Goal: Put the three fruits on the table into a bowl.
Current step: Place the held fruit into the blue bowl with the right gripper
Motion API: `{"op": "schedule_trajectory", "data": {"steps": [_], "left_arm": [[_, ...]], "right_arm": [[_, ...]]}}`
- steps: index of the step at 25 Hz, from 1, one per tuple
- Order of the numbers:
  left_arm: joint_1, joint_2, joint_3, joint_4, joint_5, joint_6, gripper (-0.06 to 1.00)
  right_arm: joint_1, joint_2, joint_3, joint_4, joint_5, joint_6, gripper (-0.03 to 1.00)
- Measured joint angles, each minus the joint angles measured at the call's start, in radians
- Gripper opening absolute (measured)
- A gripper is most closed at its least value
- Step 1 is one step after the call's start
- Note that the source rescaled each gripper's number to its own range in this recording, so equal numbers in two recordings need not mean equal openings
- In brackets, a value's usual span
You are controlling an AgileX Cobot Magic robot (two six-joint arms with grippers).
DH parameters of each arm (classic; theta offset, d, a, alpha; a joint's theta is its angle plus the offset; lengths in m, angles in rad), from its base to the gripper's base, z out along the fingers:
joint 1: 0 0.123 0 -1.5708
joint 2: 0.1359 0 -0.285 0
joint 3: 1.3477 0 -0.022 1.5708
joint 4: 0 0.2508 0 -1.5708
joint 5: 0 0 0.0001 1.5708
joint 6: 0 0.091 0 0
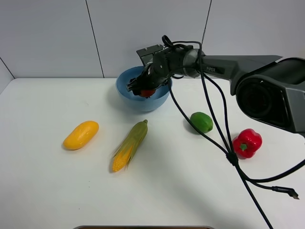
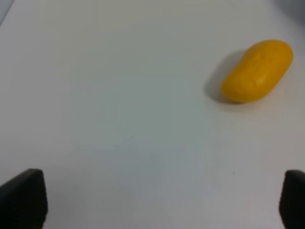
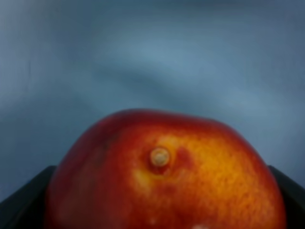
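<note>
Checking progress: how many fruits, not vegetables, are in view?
3. The mango lies at the left of the table; the lime lies right of the bowl; the pomegranate is held by the right gripper at the bowl's mouth.

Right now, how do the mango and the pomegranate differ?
The mango is elongated and yellow-orange; the pomegranate is round and red-yellow. The mango lies free on the table; the pomegranate is gripped by the right end effector at the mouth of the bowl. Both are smooth-skinned fruits.
</note>
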Motion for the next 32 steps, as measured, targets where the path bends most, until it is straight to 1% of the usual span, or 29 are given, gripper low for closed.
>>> {"op": "schedule_trajectory", "data": {"steps": [5, 16, 17, 19, 23, 27, 29, 32], "left_arm": [[0.000, 0.000, 0.000, 0.000, 0.000, 0.000, 1.00], [0.000, 0.000, 0.000, 0.000, 0.000, 0.000, 1.00], [0.000, 0.000, 0.000, 0.000, 0.000, 0.000, 1.00], [0.000, 0.000, 0.000, 0.000, 0.000, 0.000, 1.00], [0.000, 0.000, 0.000, 0.000, 0.000, 0.000, 1.00], [0.000, 0.000, 0.000, 0.000, 0.000, 0.000, 1.00], [0.000, 0.000, 0.000, 0.000, 0.000, 0.000, 1.00], [0.000, 0.000, 0.000, 0.000, 0.000, 0.000, 1.00]], "right_arm": [[0.005, 0.019, 0.000, 0.000, 0.001, -0.023, 0.33], [0.024, 0.022, 0.000, 0.000, -0.008, -0.030, 0.34], [0.024, 0.022, 0.000, 0.000, -0.010, -0.030, 0.36], [0.024, 0.022, 0.000, 0.000, -0.024, -0.030, 0.45], [0.027, 0.022, 0.000, 0.000, -0.033, -0.030, 0.57], [0.027, 0.022, 0.000, 0.000, -0.033, -0.030, 0.81], [0.027, 0.022, 0.000, 0.000, -0.034, -0.030, 0.87], [0.027, 0.020, 0.000, -0.001, -0.035, -0.030, 0.90]]}}
